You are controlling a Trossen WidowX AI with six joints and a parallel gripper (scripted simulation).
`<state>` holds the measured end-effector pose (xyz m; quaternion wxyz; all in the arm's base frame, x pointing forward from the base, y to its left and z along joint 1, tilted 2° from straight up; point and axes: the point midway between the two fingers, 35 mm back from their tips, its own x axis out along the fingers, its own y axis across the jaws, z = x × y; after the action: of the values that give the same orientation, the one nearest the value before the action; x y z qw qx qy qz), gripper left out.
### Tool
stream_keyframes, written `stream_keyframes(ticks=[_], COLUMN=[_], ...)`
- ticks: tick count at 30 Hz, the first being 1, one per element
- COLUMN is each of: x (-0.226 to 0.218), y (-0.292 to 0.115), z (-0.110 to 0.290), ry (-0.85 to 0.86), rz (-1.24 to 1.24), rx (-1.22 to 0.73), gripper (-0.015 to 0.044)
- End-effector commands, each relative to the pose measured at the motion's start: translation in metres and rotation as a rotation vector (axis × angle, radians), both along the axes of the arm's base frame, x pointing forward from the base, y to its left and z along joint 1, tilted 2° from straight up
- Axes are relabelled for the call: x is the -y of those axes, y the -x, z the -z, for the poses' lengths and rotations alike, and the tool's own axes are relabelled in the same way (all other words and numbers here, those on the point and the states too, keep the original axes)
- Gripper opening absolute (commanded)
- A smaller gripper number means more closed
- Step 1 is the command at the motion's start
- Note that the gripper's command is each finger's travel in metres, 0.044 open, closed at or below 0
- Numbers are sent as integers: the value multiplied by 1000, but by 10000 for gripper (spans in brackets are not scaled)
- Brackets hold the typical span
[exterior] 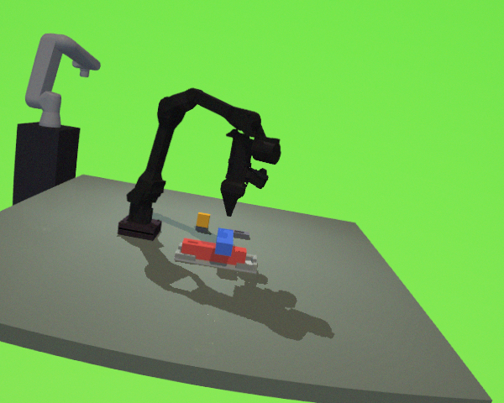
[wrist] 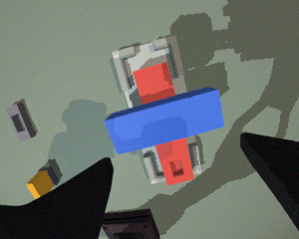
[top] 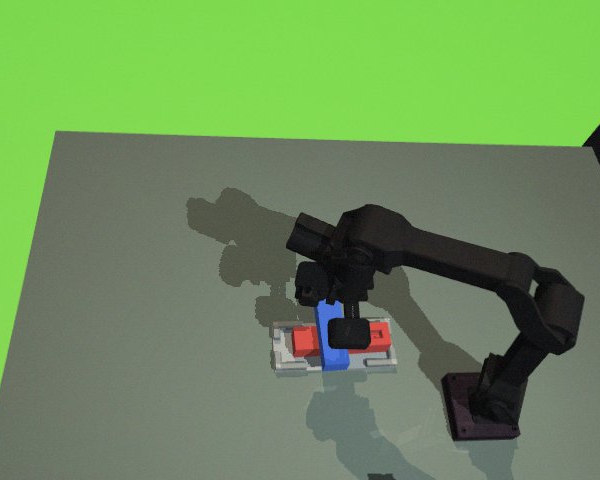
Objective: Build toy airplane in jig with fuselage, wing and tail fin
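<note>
The red fuselage (top: 304, 341) (exterior: 196, 248) (wrist: 152, 83) lies in the grey jig (top: 285, 361) (exterior: 191, 259) (wrist: 124, 63). The blue wing (top: 334, 356) (exterior: 223, 243) (wrist: 165, 121) sits crosswise on top of it. My gripper (exterior: 229, 211) (wrist: 176, 153) is open and empty, hanging above the wing and apart from it. The yellow tail fin (exterior: 203, 219) (wrist: 40, 185) stands on the table beyond the jig, on a small dark stand. The open tail socket (wrist: 177, 171) shows on the fuselage's end.
A small grey holder (exterior: 241, 234) (wrist: 21, 119) lies on the table near the tail fin. The arm's base (top: 478, 408) (exterior: 139, 227) (wrist: 130, 226) stands beside the jig. A grey robot on a black pedestal (exterior: 45, 160) stands off the table's far corner.
</note>
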<state>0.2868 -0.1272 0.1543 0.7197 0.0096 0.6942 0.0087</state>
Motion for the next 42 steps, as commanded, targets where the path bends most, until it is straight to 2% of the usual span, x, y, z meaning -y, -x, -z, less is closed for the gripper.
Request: stream_keyframes(ticks=[1,10,21,26,32,42], x=[-10,-138,-254,-264,-267,-268], y=[-2,10,89,102,101,100], z=[-1,-5,-3,-1,52,72], ry=[-3,-11,-27,-30,-30,-30], rz=[-19,-19,-19,-19,-19,-19], rx=[1,0,-5,-7,-7,-7], gripper=[440,440,440,440,440,440])
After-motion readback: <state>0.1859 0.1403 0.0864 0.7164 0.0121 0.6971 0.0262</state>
